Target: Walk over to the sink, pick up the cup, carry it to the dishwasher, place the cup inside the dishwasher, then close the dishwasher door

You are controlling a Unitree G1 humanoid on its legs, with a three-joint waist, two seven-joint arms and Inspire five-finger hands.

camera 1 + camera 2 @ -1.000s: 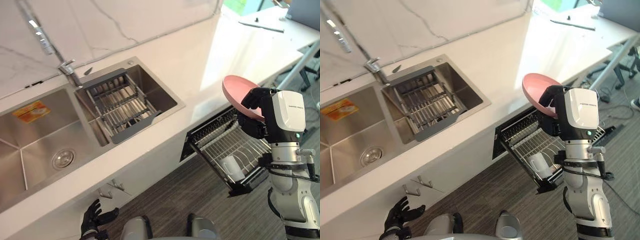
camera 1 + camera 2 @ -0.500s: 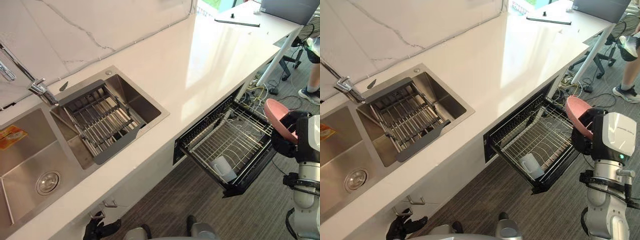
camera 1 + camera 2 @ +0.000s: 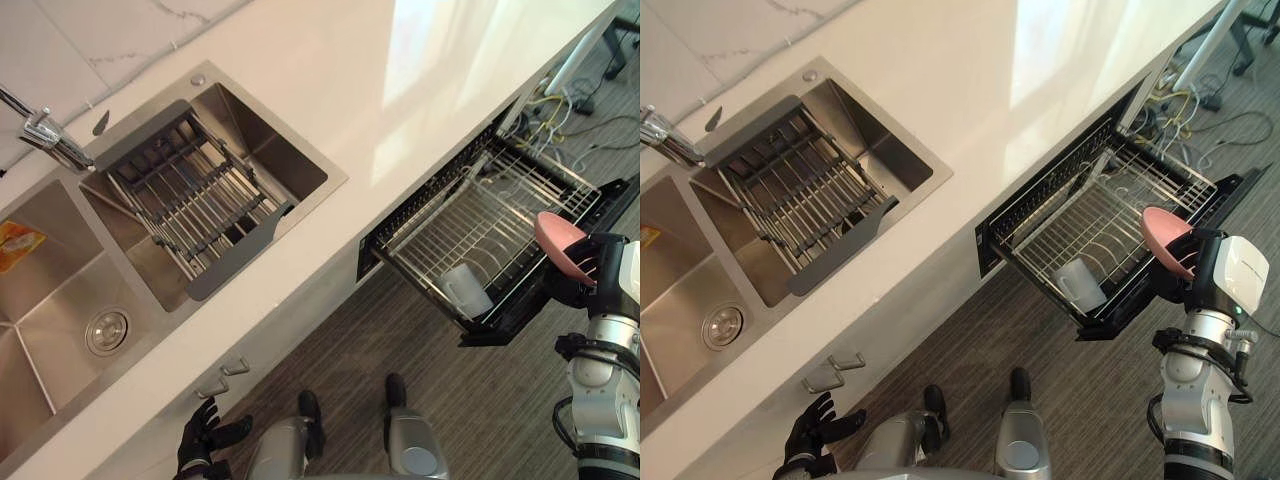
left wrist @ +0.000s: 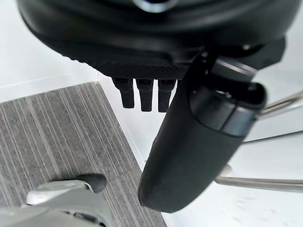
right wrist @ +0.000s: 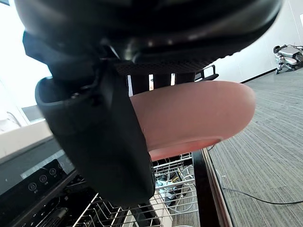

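Thing in hand: your right hand (image 3: 578, 283) holds a pink bowl (image 3: 557, 238), a shallow dish rather than a cup. The thumb is clamped on one face and the fingers (image 5: 138, 82) are curled behind the other.
Where it sits: the bowl is off the table (image 3: 400, 90) and in the air, at the outer edge of the pulled-out dishwasher rack (image 3: 495, 215). The wires lie just past the fingertips and lower. You cannot tell from here whether the rim is touching them.
Already in the rack: a white cup (image 3: 466, 291) lies on its side at the corner nearest the sink, well apart from the holding fingers.
Left hand: your left hand (image 3: 205, 440) hangs low by the cabinet front, fingers loosely spread and holding nothing.
Done, by the look of it: the walk, the pick-up and the carry. The sink (image 3: 60, 300) and its drain basket (image 3: 190, 205) show no crockery.
Left to do: lower the bowl between the wires, let the fingers go, draw the hand clear, then push the dishwasher door (image 3: 520, 315) shut. It now stands fully open.
Stage: roughly two thirds through, at the start of placing.
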